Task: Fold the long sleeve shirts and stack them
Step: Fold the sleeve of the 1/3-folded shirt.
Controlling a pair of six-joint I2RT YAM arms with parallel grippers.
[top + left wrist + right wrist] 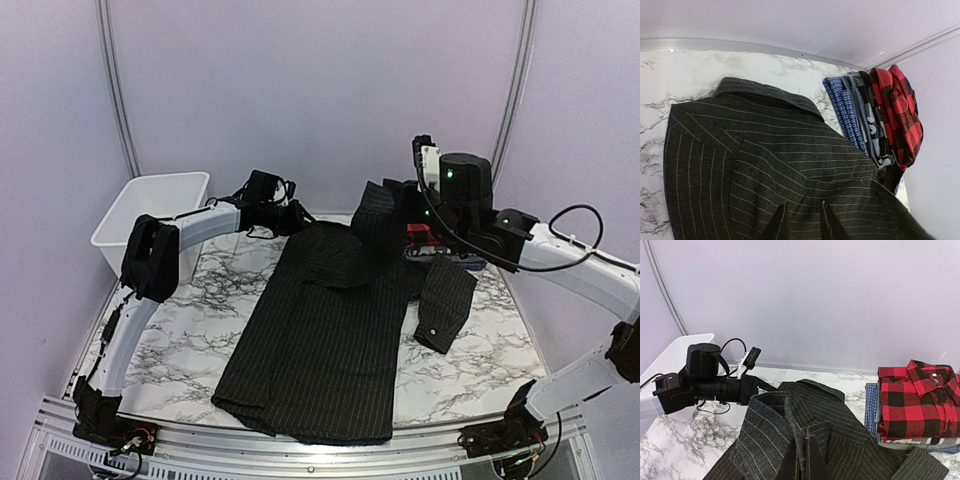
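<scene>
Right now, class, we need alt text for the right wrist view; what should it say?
A black pinstriped shirt fills the foreground, bunched up at the right gripper. The left gripper reaches its collar from the left over a marble table; at right, a red-and-black plaid shirt tops a folded stack.

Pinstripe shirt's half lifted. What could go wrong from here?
1. The right gripper pinches the pinstripe shirt close to the folded red plaid shirt; a swing could drag cloth across and knock it askew.
2. The loose sleeve lies skewed, so it may bunch into the fold.
</scene>
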